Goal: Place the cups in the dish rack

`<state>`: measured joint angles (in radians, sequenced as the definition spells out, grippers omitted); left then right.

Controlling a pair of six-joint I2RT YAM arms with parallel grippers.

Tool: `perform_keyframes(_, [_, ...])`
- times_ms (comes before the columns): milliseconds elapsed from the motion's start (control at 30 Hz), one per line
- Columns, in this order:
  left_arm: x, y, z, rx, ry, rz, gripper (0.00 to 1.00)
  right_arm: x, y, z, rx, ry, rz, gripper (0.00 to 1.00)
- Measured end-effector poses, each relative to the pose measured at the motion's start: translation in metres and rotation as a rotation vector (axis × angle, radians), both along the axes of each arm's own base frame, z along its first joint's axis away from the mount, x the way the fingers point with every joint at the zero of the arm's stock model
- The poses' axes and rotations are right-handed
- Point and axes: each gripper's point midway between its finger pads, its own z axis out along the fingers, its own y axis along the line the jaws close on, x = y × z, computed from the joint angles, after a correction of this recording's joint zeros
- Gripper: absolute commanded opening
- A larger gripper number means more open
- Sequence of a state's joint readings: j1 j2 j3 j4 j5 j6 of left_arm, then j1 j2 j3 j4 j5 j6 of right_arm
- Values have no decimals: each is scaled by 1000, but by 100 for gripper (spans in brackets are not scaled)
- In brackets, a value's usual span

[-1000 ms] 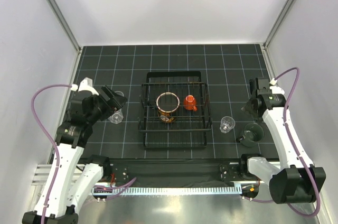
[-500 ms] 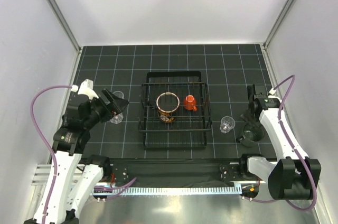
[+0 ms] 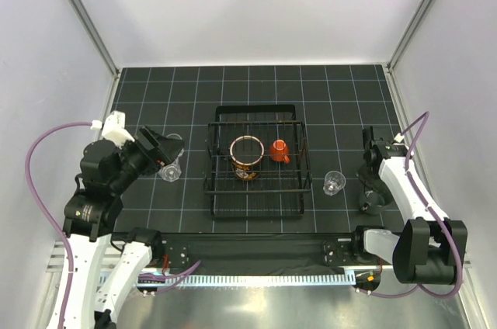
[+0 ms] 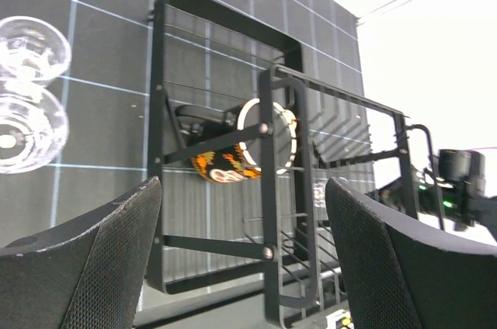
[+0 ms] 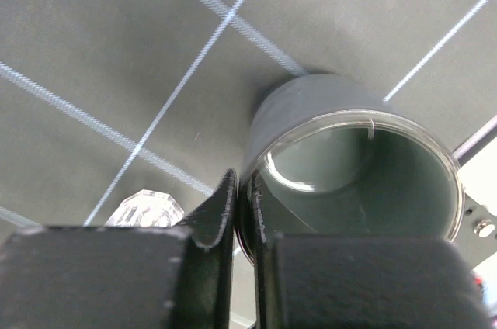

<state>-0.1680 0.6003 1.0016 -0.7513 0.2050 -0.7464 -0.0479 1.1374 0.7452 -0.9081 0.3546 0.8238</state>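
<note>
Two cups already stand in the dish rack point(image 3: 256, 214) at the middle of the mat point(image 3: 326, 96): the large mug point(image 3: 247, 157) and, just right of it, the small orange cup point(image 3: 279, 150). Four remain outside: the near-left clear cup point(image 3: 169, 171) and far-left clear cup point(image 3: 174, 140) left of the rack, the right clear cup point(image 3: 334, 182) on its other side, and the grey-green cup point(image 5: 349, 150) at the near right. Over the last second the right gripper point(image 5: 242, 189) has dropped from beyond that cup onto it. Its fingers are nearly closed, pinching the wall at the rim, so a lift toward the rack looks next. The right arm folds low over the cup. The left gripper point(image 4: 242, 185) has drawn back slightly leftward, spread wide and empty, facing the rack.
</note>
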Motion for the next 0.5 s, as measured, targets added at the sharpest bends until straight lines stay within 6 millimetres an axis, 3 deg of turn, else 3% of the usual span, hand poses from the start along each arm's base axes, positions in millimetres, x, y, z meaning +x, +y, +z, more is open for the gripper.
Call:
perform_keyframes(300, [-4,-23,19,-123,-29,-95,86,10,-1,4,-4,17,64,4])
perform_keyframes(400, [-2,-31,28,-166,-42,-132,86,27,2,22,10,-33,115,4])
perform_keyframes(500, [0,-39,42,-204,-69,-170,86,61,10,59,33,-161,206,4])
